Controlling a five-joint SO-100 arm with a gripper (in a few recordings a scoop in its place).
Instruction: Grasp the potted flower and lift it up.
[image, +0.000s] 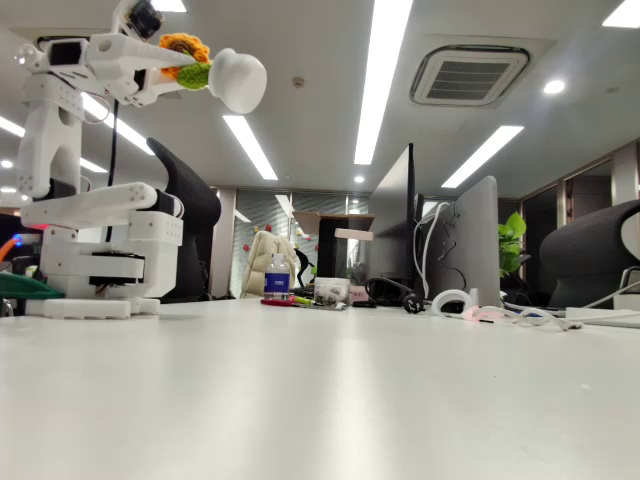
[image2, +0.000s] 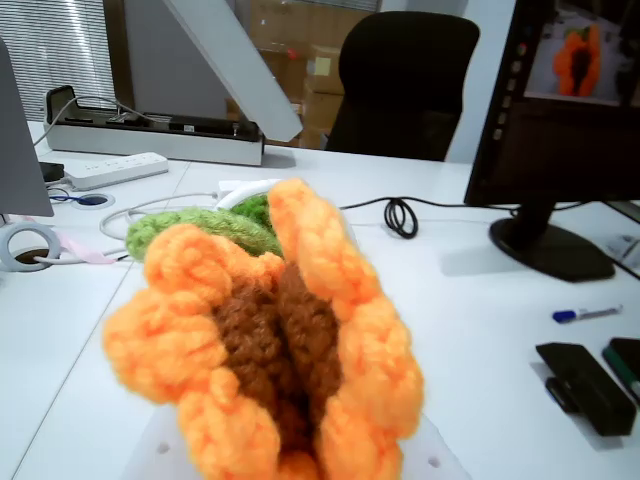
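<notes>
Already the gripper is clamped on the potted flower, its fingers pinching the crocheted bloom, the white pot jutting out beyond them. High above the table, the lift is judged done.

A small crocheted potted flower sits high in the upper left of the fixed view, well above the table. It lies tipped on its side: the round white pot points right, green knitted leaves sit in the middle, and orange petals face left. In the wrist view the bloom takes up the lower centre, its orange-yellow petals folded inward around a brown centre, with green leaves peeking behind at upper left.
</notes>
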